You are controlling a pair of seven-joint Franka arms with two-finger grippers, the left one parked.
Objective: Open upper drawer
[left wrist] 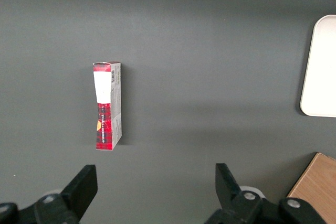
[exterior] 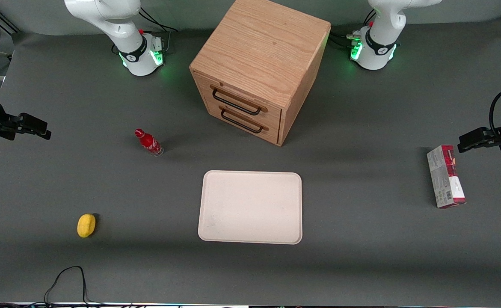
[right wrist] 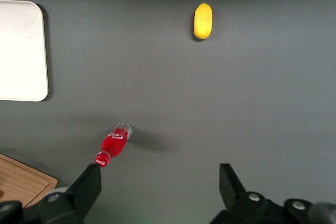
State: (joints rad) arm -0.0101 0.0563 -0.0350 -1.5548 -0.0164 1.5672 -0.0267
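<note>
Two drawers face the camera in the light oak box cabinet (exterior: 261,64), which stands at upper centre of the front view; both are closed. The upper drawer (exterior: 239,99), an oak front with a thin black bar handle (exterior: 236,102), sits directly above its twin. It should be rigid and slide straight out on a steady pull; the bar is the place to grip, near its middle, so the box does not skew. The bar is thin, and the lower handle lies just beneath, so the wrong one could be caught.

Next in size, the pale rectangular tray (exterior: 250,207) lies in front of the cabinet with bare grey mat between, room enough, I judge, for the drawer to travel. The red and grey carton (exterior: 445,176) lies toward the parked arm's end. The red bottle (exterior: 148,142) stands beside the cabinet, toward the working arm. The yellow lemon (exterior: 86,225) is nearest the camera.

The black two-finger gripper (exterior: 36,127) hangs at the left edge, well apart from the cabinet, fingers spread wide and holding nothing.
</note>
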